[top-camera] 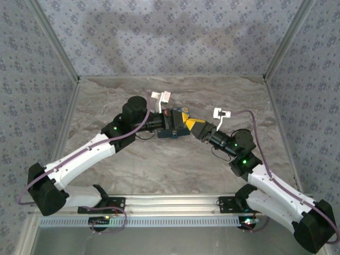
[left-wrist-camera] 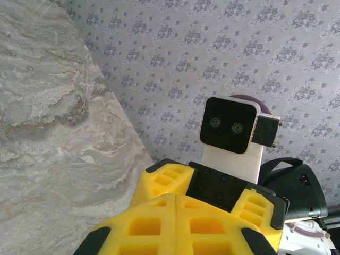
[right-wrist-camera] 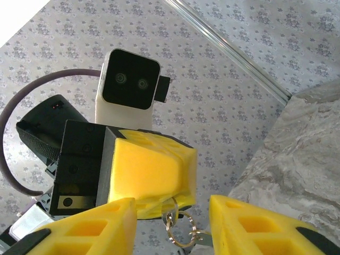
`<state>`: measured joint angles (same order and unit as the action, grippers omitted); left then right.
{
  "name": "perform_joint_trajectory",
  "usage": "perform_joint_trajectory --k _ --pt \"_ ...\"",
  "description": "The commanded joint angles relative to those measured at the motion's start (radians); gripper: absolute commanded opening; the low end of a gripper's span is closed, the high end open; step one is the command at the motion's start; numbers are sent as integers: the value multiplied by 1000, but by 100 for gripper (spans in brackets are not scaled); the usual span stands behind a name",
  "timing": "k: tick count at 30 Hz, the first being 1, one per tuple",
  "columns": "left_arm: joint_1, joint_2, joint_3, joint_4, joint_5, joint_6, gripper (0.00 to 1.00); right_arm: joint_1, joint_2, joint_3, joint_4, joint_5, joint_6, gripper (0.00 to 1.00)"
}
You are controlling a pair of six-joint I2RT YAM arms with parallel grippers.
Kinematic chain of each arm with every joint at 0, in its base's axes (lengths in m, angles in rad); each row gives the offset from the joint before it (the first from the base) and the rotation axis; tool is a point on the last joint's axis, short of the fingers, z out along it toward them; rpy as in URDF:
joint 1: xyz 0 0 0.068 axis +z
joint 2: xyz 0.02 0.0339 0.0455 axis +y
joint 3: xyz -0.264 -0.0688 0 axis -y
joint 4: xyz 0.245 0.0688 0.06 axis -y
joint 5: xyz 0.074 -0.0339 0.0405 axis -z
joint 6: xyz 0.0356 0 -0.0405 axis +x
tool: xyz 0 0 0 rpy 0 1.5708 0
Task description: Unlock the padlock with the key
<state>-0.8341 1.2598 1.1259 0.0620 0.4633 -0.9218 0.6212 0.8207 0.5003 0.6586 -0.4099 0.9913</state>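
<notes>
My left gripper (top-camera: 179, 121) is shut, its yellow fingers (left-wrist-camera: 175, 212) pressed flat together. A dark blue box, apparently with the padlock (top-camera: 172, 134) on its front, shows just beneath them in the top view. From between those fingers (right-wrist-camera: 154, 170) a thin silvery loop sticks out, and a key ring (right-wrist-camera: 180, 232) hangs from it. A silvery piece that looks like the key (right-wrist-camera: 204, 240) dangles at the ring's end. My right gripper (right-wrist-camera: 171, 208) faces the left one tip to tip. It is open, with the ring hanging in the gap between its fingers. The padlock body is hidden in both wrist views.
Both grippers meet above the middle of the marble-patterned table (top-camera: 159, 164). Patterned walls stand at the back and sides, with a metal corner post (right-wrist-camera: 234, 53) nearby. A rail (top-camera: 170, 202) runs along the near edge between the arm bases.
</notes>
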Motion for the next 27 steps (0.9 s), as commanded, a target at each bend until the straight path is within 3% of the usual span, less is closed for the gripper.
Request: perform_joint_trajectory --k 1,12,15,22,27 --pt "-8 -25 -3 62 18 -16 0 -1 6 -3 52 -27 5 37" --pt "-12 -22 -12 92 25 -29 0 2 33 15 60 -32 1 30" --pt "-17 -20 -15 102 31 -31 0 2 46 18 71 -34 3 24" --pt "-20 -35 -29 109 22 -23 0 -3 49 20 61 -39 -9 0" --pt "-19 -50 -28 92 13 -7 0 -7 29 6 18 -27 -33 0"
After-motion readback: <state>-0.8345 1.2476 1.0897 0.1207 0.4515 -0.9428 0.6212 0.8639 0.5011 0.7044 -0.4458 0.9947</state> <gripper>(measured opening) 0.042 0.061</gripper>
